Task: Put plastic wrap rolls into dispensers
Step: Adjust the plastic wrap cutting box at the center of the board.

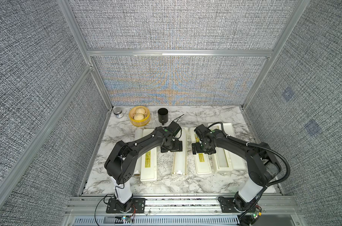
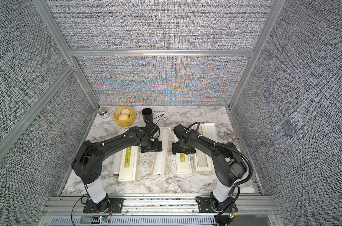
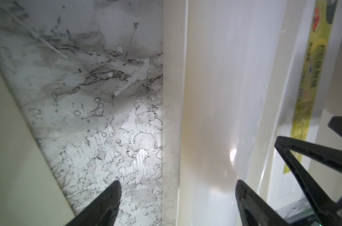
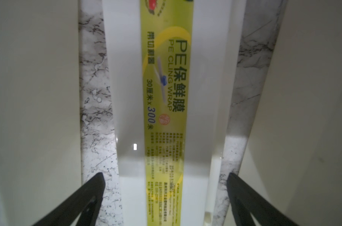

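Left pincer (image 3: 178, 182) spread wide, gripping nothing, low over the open dispenser (image 1: 173, 166), and a plastic wrap roll (image 3: 215, 97) lies inside it. Right pincer (image 4: 165, 174) released too, straddling the yellow-labelled lid (image 4: 166, 88) just beside. Another roll (image 1: 137, 148) lies on the worktop (image 1: 162, 184), just beside the closed dispenser (image 1: 149, 156).

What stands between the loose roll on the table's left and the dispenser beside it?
That dispenser is shut, label up, so the loose roll beside it cannot drop in. The same dispenser also lies between the open left gripper and the roll.
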Controlling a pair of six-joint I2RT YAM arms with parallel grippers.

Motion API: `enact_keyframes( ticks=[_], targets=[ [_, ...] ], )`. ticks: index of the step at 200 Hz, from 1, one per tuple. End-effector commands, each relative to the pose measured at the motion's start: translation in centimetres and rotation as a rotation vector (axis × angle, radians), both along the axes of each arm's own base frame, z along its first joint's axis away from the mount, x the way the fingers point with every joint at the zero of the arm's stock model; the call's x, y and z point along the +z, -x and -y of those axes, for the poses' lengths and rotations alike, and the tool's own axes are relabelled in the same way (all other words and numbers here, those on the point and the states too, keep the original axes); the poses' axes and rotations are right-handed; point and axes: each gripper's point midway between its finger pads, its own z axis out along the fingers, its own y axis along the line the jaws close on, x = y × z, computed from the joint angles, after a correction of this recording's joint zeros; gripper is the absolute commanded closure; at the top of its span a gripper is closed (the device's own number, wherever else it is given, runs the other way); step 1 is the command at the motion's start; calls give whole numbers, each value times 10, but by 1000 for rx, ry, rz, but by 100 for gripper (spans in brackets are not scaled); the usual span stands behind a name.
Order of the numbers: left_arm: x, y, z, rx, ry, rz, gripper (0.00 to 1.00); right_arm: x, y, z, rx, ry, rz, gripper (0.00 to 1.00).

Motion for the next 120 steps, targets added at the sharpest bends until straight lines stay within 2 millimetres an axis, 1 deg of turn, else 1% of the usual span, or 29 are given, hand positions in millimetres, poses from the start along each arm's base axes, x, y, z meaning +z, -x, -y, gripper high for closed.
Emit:
enact_keyframes(
  ticks=[1, 32, 55, 80, 120],
  targets=[
    [-13, 10, 3, -29, 40, -49, 16, -3, 1, 8, -32, 36, -20, 1],
    [-25, 21, 10, -22, 112, -111, 20, -14, -1, 4, -45, -9, -56, 1],
    [-24, 27, 17, -13, 176, -136, 20, -23, 1, -4, -30, -47, -86, 1],
    [-17, 30, 30, -12, 264, -159, 21, -32, 4, -15, -29, -103, -115, 1],
    [-2, 34, 45, -1, 390, -182, 22, -40, 9, -17, -33, -110, -126, 1]
  ],
)
